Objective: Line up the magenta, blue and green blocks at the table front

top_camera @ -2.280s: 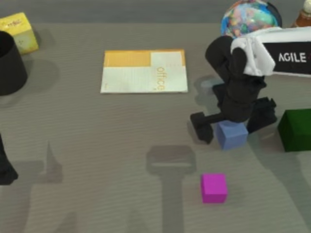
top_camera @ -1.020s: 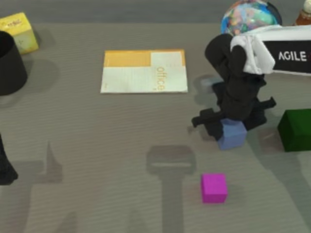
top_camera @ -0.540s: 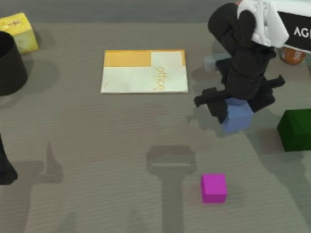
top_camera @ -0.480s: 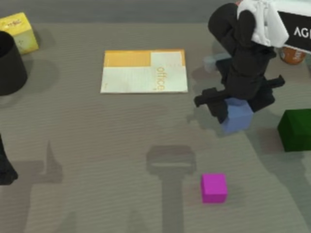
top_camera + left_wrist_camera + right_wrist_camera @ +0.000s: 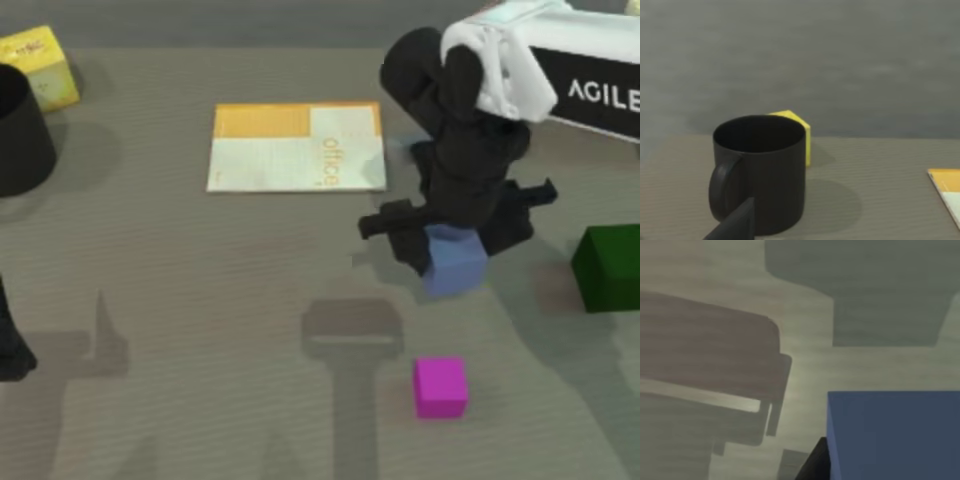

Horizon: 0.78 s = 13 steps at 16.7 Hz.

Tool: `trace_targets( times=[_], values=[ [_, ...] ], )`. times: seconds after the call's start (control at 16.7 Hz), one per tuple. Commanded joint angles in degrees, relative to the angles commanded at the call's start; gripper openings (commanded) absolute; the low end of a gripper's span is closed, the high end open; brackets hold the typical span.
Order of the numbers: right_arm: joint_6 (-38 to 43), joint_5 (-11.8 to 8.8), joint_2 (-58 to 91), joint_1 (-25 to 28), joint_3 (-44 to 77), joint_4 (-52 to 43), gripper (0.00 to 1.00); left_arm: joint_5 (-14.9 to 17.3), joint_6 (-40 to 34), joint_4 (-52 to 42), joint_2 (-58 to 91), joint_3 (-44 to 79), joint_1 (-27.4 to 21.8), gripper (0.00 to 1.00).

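Right end effector (image 5: 455, 235): clamped on the blue block (image 5: 453, 262), held clear of the surface (image 5: 200, 280) to judge by the shadow beneath it; position right of centre, between the book and the front edge. Step in hand, as judged: carrying the blue block toward the front row. The next move calls for lowering it beside the magenta block, level with it along the front edge, without knocking it.

Items, near to far:

1. Magenta block (image 5: 441, 387): nearest the front edge, right of centre, resting on the surface, untouched. Likely anchor of the row.
2. Left end effector (image 5: 12, 345): parked at the left edge near the front corner; only a dark part shows, finger state cannot be told.
3. Blue block: in the grasp, as above; fills much of the right wrist view (image 5: 895, 435).
4. Green block (image 5: 607, 267): at the right edge, well apart from the magenta block, not yet in line.
5. Book (image 5: 297, 146): orange and cream, flat, toward the far edge near centre; clear of the route.
6. Black mug (image 5: 759, 172): far left, at the left edge.
7. Yellow box (image 5: 40, 65): far left corner, just behind the mug.

Obstruction: none seen between the held block and the front edge; the magenta block itself is the one thing to avoid.
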Motion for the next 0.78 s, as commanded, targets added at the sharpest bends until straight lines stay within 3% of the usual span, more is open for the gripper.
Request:
trace_targets(
  times=[0.42, 0.78],
  values=[
    [25.6, 0.4, -5.9, 14.5, -6.2, -0.2, 0.0, 0.0, 0.0, 0.0, 0.0, 0.0, 0.0, 1.0],
    [29.9, 0.5, -8.0, 17.8, -7.9, 0.2, 0.0, 0.0, 0.0, 0.0, 0.0, 0.0, 0.0, 1.0]
  ],
)
